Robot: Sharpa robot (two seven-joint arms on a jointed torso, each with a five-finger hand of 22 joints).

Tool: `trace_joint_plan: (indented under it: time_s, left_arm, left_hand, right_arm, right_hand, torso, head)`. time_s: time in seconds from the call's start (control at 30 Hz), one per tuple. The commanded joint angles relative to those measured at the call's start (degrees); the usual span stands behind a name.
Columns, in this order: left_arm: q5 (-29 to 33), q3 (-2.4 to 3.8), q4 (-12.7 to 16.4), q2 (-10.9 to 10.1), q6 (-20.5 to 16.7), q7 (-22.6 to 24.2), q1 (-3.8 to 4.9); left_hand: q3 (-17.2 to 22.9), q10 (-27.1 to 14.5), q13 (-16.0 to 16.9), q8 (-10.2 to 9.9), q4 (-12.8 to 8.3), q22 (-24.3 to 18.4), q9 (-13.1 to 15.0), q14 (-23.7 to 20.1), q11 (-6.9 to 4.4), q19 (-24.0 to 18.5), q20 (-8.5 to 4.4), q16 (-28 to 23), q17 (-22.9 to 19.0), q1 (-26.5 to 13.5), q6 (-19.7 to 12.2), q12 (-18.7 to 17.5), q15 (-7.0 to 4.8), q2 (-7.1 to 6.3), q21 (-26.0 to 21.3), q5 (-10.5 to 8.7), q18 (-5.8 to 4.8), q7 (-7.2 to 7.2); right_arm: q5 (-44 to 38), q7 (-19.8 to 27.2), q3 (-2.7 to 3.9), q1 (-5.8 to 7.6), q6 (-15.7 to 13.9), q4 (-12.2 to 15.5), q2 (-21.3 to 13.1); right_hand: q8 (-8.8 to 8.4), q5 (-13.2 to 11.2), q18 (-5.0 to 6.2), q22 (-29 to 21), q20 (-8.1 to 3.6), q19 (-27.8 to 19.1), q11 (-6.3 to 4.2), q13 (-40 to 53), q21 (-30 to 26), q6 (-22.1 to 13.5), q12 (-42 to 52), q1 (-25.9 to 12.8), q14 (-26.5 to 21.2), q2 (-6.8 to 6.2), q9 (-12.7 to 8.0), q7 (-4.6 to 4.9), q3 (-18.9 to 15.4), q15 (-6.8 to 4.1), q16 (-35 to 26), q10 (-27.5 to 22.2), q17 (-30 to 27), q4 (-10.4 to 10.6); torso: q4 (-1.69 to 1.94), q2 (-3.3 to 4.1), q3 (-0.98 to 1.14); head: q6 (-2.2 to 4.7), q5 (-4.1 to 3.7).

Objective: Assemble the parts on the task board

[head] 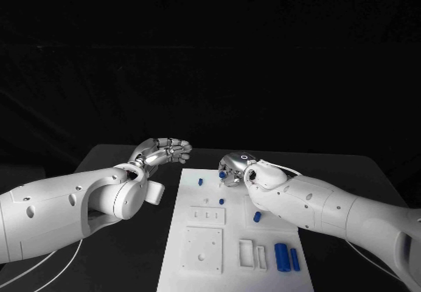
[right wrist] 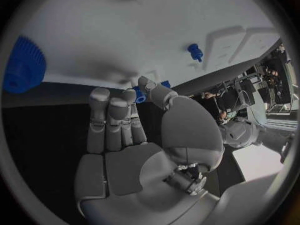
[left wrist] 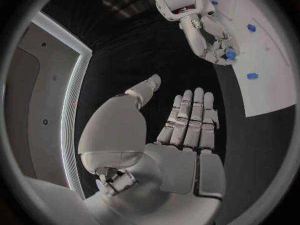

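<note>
Black table (head: 131,255) under the white task board (head: 230,275) — right robot hand (head: 235,169) pinches a blue part (right wrist: 139,98), left robot hand (head: 162,152) empty, fingers apart.

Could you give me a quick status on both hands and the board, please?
Left hand open, off the task board, holding nothing. Right hand pinching a small blue part at the board's far end. Nothing in the way.

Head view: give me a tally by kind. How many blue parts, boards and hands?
Blue parts: 6, one of them pinched in the right hand
Board: 1
Hands: 2, counting the left hand
Total: 9
</note>
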Motion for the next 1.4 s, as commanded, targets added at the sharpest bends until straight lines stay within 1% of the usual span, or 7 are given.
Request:
trace_joint_plan:
  time_s: [0.03, 0.33, 0.5, 0.87, 0.97, 1.17, 1.4]
  left_arm:
    - [-0.2, 0.06, 0.0, 0.1, 0.8, 0.3, 0.1]
    - [-0.2, 0.06, 0.2, 0.0, 0.8, 0.3, 0.1]
    - [-0.2, 0.06, 0.2, 0.0, 0.9, 0.3, 0.1]
    - [-0.2, 0.06, 0.2, 0.0, 0.8, 0.3, 0.1]
    - [-0.2, 0.06, 0.2, 0.0, 0.9, 0.3, 0.1]
    - [-0.2, 0.06, 0.1, 0.0, 0.8, 0.3, 0.1]
    - [-0.2, 0.06, 0.1, 0.0, 0.8, 0.3, 0.1]
  left_hand:
    - [0.0, -0.4, -0.1, -0.2, -0.3, 0.1, -0.1, -0.3, -0.22, -0.3, 0.24, -0.4, 0.0, -0.7, 0.3, -0.3, 0.03, 0.07, -0.3, 0.09, 1.02, 0.86]
    - [0.0, -0.4, -0.1, -0.2, -0.3, 0.1, -0.1, -0.3, -0.23, -0.3, 0.24, -0.4, 0.0, -0.7, 0.3, -0.3, 0.03, 0.07, -0.4, 0.09, 1.01, 0.86]
    - [0.0, -0.4, -0.1, -0.2, -0.3, 0.1, -0.1, -0.3, -0.23, -0.3, 0.24, -0.4, 0.0, -0.7, 0.2, -0.3, 0.03, 0.05, -0.4, 0.08, 1.01, 0.87]
    - [0.0, -0.4, -0.1, -0.2, -0.4, 0.1, -0.1, -0.3, -0.21, -0.3, 0.23, -0.4, 0.0, -0.8, 0.2, -0.3, 0.04, 0.03, -0.4, 0.08, 1.0, 0.89]
    - [0.0, -0.4, -0.1, -0.2, -0.4, 0.1, -0.1, -0.3, -0.21, -0.3, 0.23, -0.4, 0.0, -0.8, 0.2, -0.3, 0.04, 0.03, -0.4, 0.08, 1.0, 0.9]
    - [0.0, -0.4, -0.1, -0.2, -0.4, 0.1, -0.1, -0.3, -0.21, -0.3, 0.23, -0.4, 0.0, -0.8, 0.2, -0.3, 0.04, 0.03, -0.4, 0.08, 1.0, 0.9]
    - [0.1, -0.4, -0.1, -0.2, -0.4, 0.1, -0.1, -0.3, -0.21, -0.3, 0.23, -0.4, 0.0, -0.8, 0.2, -0.3, 0.04, 0.05, -0.4, 0.09, 1.0, 0.9]
  right_arm:
    - [-1.0, -0.9, -0.01, -0.02, -0.1, -0.1, 0.0]
    - [-1.0, -0.9, -0.01, -0.02, 0.1, -0.1, -0.1]
    - [-0.6, -0.8, -0.01, -0.02, -0.1, 0.0, -0.1]
    - [-0.3, -0.6, -0.01, -0.02, -0.4, 0.2, -0.1]
    - [-0.2, -0.5, -0.01, -0.02, -0.1, 0.2, 0.0]
    - [-0.1, -0.2, -0.01, -0.02, 0.2, 0.5, -0.1]
    - [0.1, 0.2, -0.01, -0.02, 0.1, 0.7, -0.1]
  right_hand:
    - [-0.34, -0.1, 1.78, 1.0, -0.41, 0.0, -0.03, -0.1, 0.3, 0.1, 0.3, 0.1, -0.3, 0.46, -0.1, 0.41, 0.1, 0.15, -0.1, -0.4, 0.1, -0.4]
    - [-0.57, -0.1, 1.78, 0.9, -0.42, 0.0, 0.05, -0.2, 0.3, -0.3, 0.2, 0.1, -0.4, 0.16, -0.2, 0.51, 0.1, 0.21, -0.1, -0.6, 0.2, -0.4]
    - [-1.27, -0.1, 1.78, 0.9, -0.48, 0.0, 0.35, -0.5, 0.3, -1.6, 0.1, 0.0, -0.5, -0.41, -0.5, 0.85, -0.1, 0.49, -0.2, -0.9, 0.3, -0.4]
    - [-1.56, -0.1, 1.78, 0.9, -0.51, 0.0, 0.54, -0.7, 0.3, -2.1, 0.2, 0.0, -0.5, -0.59, -0.7, 1.04, -0.2, 0.67, -0.2, -1.0, 0.5, -0.3]
    - [-1.58, -0.1, 1.78, 0.9, -0.52, 0.0, 0.56, -0.7, 0.3, -2.2, 0.2, 0.0, -0.5, -0.59, -0.7, 1.06, -0.2, 0.69, -0.2, -1.0, 0.5, -0.3]
    - [-1.56, -0.1, 1.78, 0.8, -0.53, 0.0, 0.57, -0.8, 0.3, -2.1, 0.2, 0.1, -0.5, -0.46, -0.7, 1.07, -0.2, 0.71, -0.2, -1.1, 0.5, -0.2]
    - [-1.17, -0.3, 1.78, 0.8, -0.58, -0.1, 0.48, -1.1, 0.3, -1.6, 0.1, 0.5, -0.6, 0.3, -0.5, 0.95, 0.2, 0.62, -0.2, -1.2, 0.7, -0.2]
  torso:
    - [0.05, -0.03, 0.01]
    - [0.0, 0.0, -0.04]
    - [-0.04, -0.02, -0.02]
    - [-0.01, 0.01, 0.03]
    - [-0.03, 0.0, 0.0]
    - [-0.02, 0.02, 0.01]
    - [-0.01, 0.0, -0.01]
  head:
    - [-0.08, 0.03]
    - [-0.13, 0.09]
    - [-0.13, 0.1]
    - [-0.2, 0.12]
    - [-0.21, 0.11]
    - [-0.24, 0.14]
    - [-0.29, 0.16]
